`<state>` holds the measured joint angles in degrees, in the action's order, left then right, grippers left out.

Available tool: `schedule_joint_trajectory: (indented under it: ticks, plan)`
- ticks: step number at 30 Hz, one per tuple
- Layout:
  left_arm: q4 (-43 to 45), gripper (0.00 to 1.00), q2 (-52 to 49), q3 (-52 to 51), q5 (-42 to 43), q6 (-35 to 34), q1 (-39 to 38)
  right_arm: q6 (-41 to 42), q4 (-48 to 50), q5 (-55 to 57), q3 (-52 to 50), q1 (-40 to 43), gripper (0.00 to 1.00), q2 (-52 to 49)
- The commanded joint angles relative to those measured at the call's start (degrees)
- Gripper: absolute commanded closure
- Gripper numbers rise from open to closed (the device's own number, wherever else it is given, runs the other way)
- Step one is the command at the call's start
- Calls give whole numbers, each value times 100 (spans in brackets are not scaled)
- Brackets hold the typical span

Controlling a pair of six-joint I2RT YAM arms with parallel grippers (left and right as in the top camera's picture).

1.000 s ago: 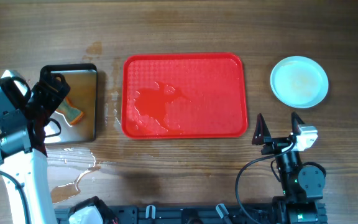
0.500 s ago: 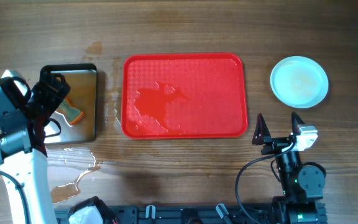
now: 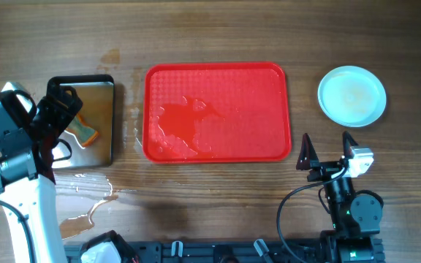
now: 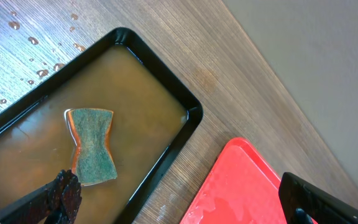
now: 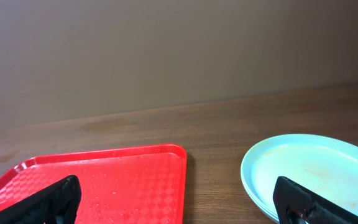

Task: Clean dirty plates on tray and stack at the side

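Quick tally from us: one tray (image 3: 254, 95) mid-table. At its 9 o'clock we count one black pan (image 3: 112, 131) with one sponge (image 3: 86, 134) in it. At its 2 o'clock there's one plate; we see only one rim, can't tell beyond that. Two grippers total: left gripper (image 4: 178, 186), right gripper (image 3: 326, 145).

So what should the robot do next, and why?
Probably just draw the left gripper back from the black pan and rest, since the job looks done. The red tray is bare except for wet patches. The plate sits on the table to its right. The sponge lies in the pan's brown water. The right gripper is open and empty, as is the left.
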<state>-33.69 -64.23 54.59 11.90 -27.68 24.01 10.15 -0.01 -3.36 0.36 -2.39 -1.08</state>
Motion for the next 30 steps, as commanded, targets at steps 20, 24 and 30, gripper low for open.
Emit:
schedule_joint_trajectory:
  ticks: [20,24,30]
  plan:
    - [-50,0,2295,26,48,31,-1980,-101,13,83,-7,39,0,81]
    - [-55,0,2439,26,48,31,-1978,-98,13,83,-7,39,0,81]
    - [-72,0,2450,26,48,31,-1978,-98,13,83,-7,39,0,81]
